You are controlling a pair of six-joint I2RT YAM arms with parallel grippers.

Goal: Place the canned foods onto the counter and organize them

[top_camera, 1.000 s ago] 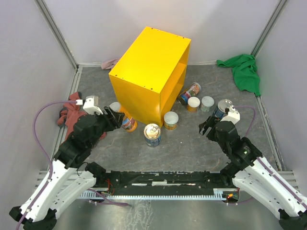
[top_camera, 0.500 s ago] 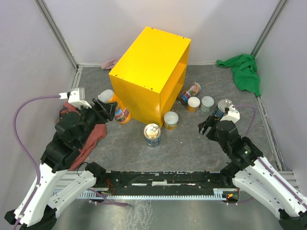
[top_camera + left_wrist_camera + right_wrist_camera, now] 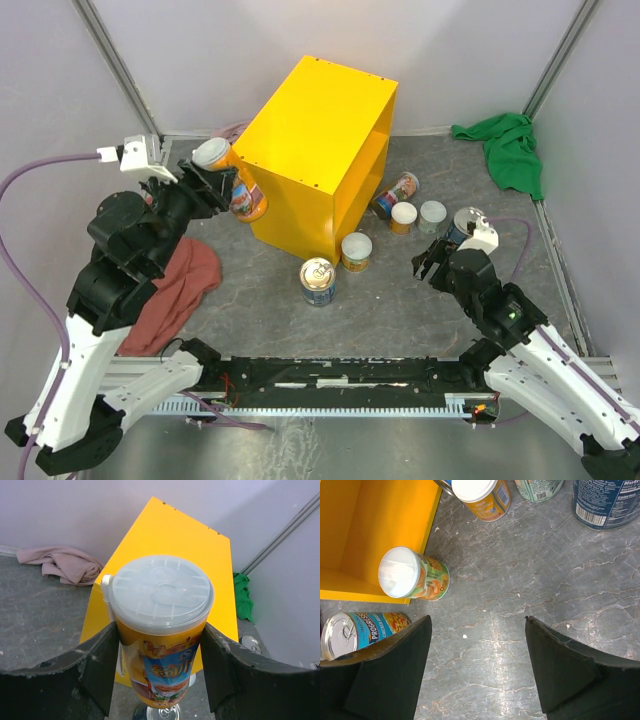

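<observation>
Left gripper (image 3: 214,184) is clamping the tall orange can (image 3: 162,645) beside the counter (image 3: 315,120) (right gripper (image 3: 430,262) is idling open, empty), so I'm guessing it's needing more height before setting down upright.

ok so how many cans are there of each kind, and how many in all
tall orange cans: 1
tall blue and red cans: 1
wide blue cans: 2
short white-lidded cans: 3
total: 7
</observation>
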